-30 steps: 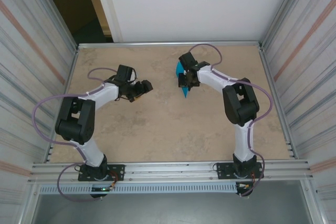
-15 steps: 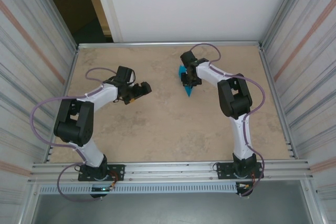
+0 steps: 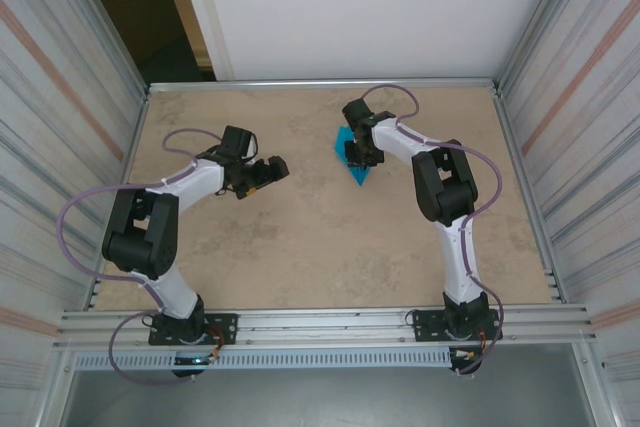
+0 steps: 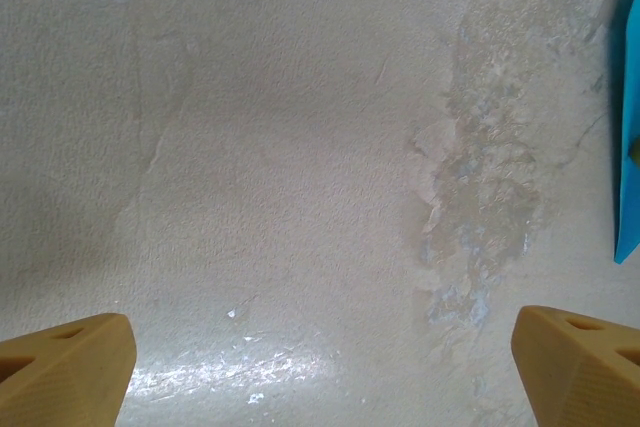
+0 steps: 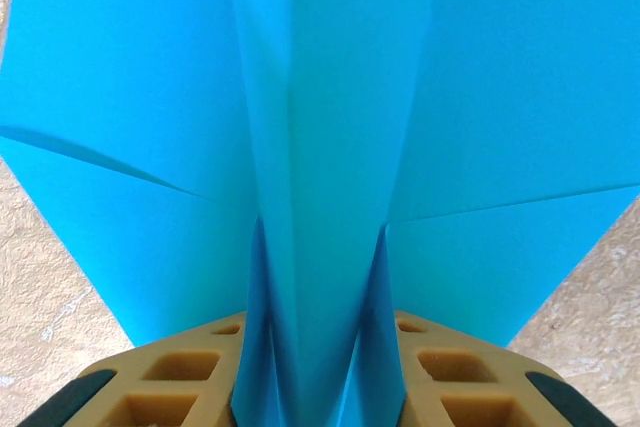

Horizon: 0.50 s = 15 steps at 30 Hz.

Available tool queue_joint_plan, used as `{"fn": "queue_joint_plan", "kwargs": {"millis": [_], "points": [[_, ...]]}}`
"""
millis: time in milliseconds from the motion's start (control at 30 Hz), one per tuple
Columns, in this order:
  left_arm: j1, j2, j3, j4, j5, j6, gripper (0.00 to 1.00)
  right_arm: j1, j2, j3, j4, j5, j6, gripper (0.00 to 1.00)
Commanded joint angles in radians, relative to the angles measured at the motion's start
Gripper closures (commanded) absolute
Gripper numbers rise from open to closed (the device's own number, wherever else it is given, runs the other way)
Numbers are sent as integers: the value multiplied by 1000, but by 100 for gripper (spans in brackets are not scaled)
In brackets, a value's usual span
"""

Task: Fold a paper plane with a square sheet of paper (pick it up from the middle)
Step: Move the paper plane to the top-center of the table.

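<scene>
Right wrist: hand (image 5: 320,332) wider round plane (image 5: 330,97)

right arm's elbow (image 3: 440,185) has swung left and farther up the table vs a second ago, forearm now steeper. the paper plane (image 3: 358,171) under the right gripper (image 3: 362,153) turned a bit, tip slightly further right. left gripper (image 3: 268,171) slid slightly left, fingers look spread wider than before

L hand (image 3: 272,169) spread wide, R hand (image 3: 359,158) only part-spread, 2 arms reaching fwd.
</scene>
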Motion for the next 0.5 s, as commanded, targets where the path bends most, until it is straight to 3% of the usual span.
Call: {"fn": "queue_joint_plan", "kwargs": {"millis": [0,467], "points": [[3,-36,-7,-23,-11,16,3,-3,58,25,-30,20,7,67],[4,-47,1,-25,-13,16,2,-8,131,111,-70,73,-6,58]]}}
